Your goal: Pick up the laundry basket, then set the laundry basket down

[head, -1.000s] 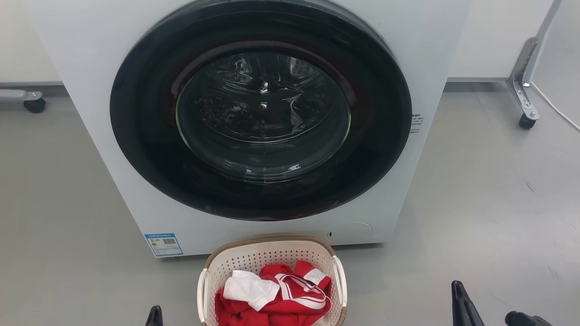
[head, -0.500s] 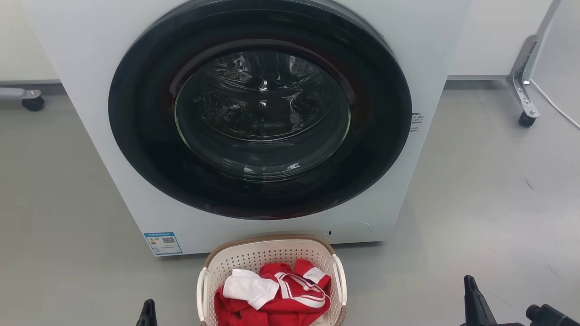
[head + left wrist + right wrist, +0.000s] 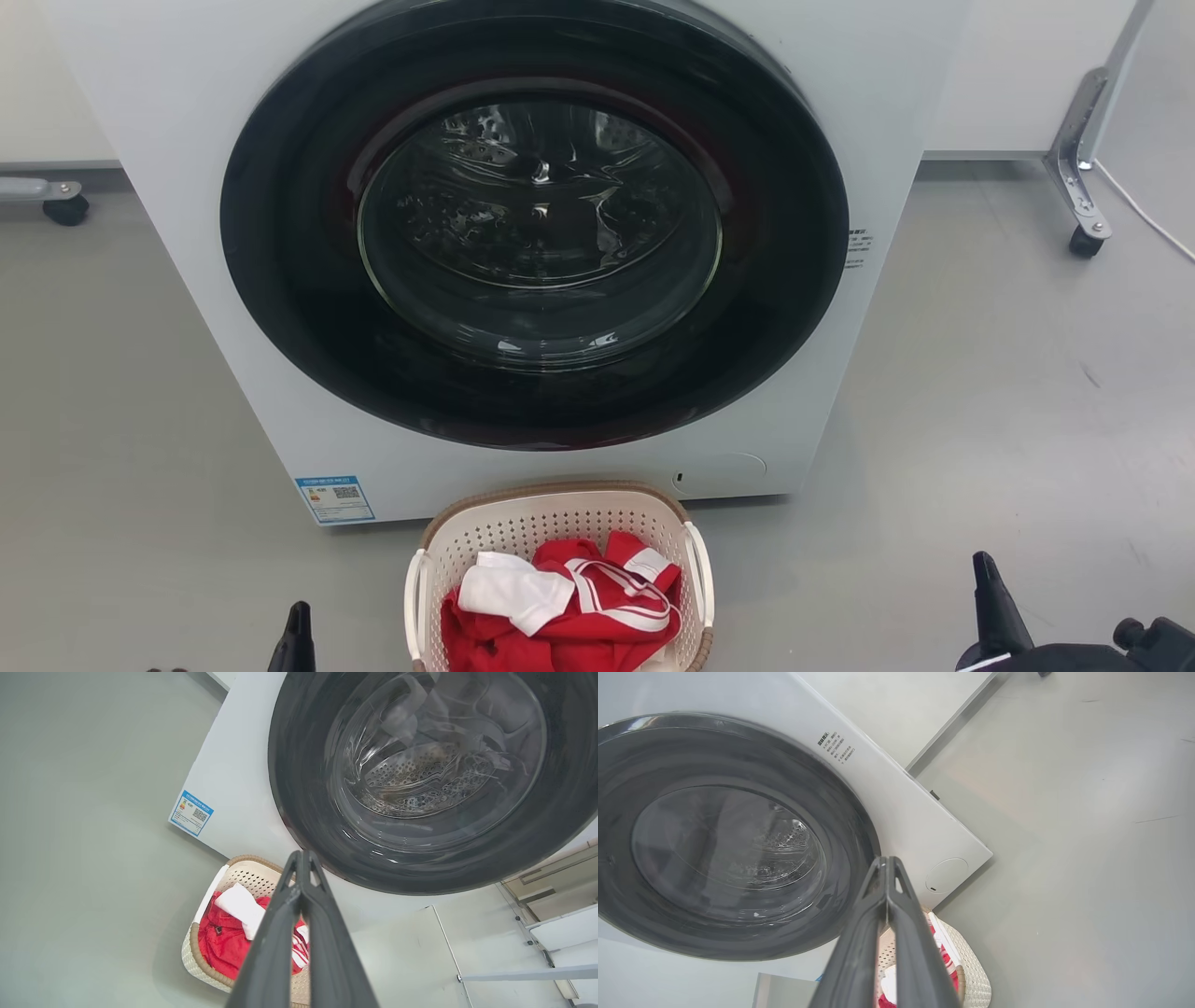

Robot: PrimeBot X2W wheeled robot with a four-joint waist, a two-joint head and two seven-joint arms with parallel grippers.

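— Where do we find the laundry basket (image 3: 551,523)?
— At six o'clock in our head view, standing on the grey floor (image 3: 980,392). Its brown far rim sits just in front of the foot of the washing machine (image 3: 187,187). We cannot tell whether the two touch.
— What lies in it?
— We see a red garment (image 3: 569,625) with white stripes, and a white piece (image 3: 513,593) on top of it toward the nine o'clock side. A white handle (image 3: 414,597) runs along each side.
— And our tools?
— In the wrist views the two dark fingers of the left gripper (image 3: 301,856) and of the right gripper (image 3: 887,859) press together tip to tip, clenched on nothing. In the head view the left one pokes up at nine o'clock of the basket, near its handle. The right one stands at three o'clock, well apart. Neither touches the basket.
— What surrounds all this?
— At twelve o'clock of the basket we see the machine's round dark door (image 3: 532,411) closed, the steel drum showing through its glass. A blue sticker (image 3: 334,499) sits on the machine's lower corner, at ten o'clock of the basket. A wheel (image 3: 1083,245) of a metal stand rests at two o'clock of the view, another at ten.
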